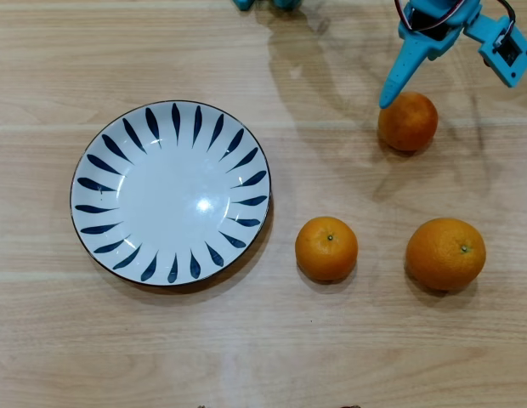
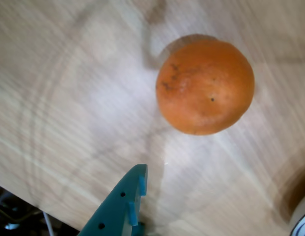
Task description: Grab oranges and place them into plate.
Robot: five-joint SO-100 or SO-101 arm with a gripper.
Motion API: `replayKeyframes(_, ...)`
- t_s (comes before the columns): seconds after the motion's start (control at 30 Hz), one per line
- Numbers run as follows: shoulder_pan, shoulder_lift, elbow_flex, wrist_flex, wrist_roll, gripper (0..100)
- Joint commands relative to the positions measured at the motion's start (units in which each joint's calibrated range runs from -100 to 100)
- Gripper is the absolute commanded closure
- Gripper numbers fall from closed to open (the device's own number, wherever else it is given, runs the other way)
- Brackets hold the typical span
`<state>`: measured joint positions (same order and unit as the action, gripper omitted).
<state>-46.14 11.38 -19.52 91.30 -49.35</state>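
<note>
Three oranges lie on the wooden table in the overhead view: one (image 1: pixel 408 121) at the upper right, one (image 1: pixel 326 248) in the middle, and a larger one (image 1: pixel 445 253) at the lower right. The white plate (image 1: pixel 119 136) with dark blue leaf strokes sits at the left and holds nothing. My blue gripper (image 1: pixel 448 92) hovers open just above the upper right orange, its jaws not yet on either side of it. The wrist view shows that orange (image 2: pixel 205 86) close up, with one teal finger (image 2: pixel 124 201) at the bottom edge, apart from the fruit.
Bare wooden tabletop (image 1: pixel 331 348) lies between the plate and the oranges. A sliver of the plate rim (image 2: pixel 303 224) shows at the wrist view's bottom right corner. The arm's base parts (image 1: pixel 263 3) peek in at the top edge of the overhead view.
</note>
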Motion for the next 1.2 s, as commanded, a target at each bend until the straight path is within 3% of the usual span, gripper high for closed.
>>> replayKeyframes(0.0, -2.2, -0.3, -2.2, -3.1, -5.0, 41)
replayKeyframes(0.17, -5.1, -1.2, 7.2, -18.0, -7.3, 41)
replayKeyframes(0.23, -5.7, -4.7, 20.6, -33.5, -7.3, 41)
replayKeyframes(0.37, -4.9, -11.1, 37.4, -48.0, -7.3, 41)
replayKeyframes(0.57, -2.0, -18.7, 49.7, -50.9, -7.3, 41)
replayKeyframes(0.87, 1.9, -20.0, 51.0, -51.5, -6.8, 41)
replayKeyframes(1.17, 2.7, -20.9, 60.9, -68.3, -7.3, 41)
